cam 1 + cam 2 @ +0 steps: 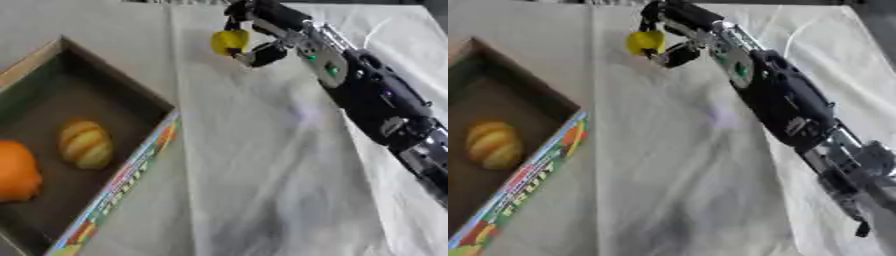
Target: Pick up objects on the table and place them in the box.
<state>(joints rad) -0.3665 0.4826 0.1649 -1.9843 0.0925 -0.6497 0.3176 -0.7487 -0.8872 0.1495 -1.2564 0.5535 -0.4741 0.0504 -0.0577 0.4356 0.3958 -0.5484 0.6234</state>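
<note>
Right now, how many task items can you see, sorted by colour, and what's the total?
Yellow: 1, the small yellow object held in the right hand.
Orange: 1, the orange fruit in the box.
Yellow-tan striped: 1, the striped item in the box.
Total: 3

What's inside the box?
Inside the box lie a striped yellow bread-shaped thing and an orange thing. The box runs past the picture's edge, so anything further in stays unseen.

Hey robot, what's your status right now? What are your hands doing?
Right hand shut on yellow object, far side of table. Left hand not in view. Box holds orange fruit and a striped yellow piece. Cloth between looks bare.
</note>
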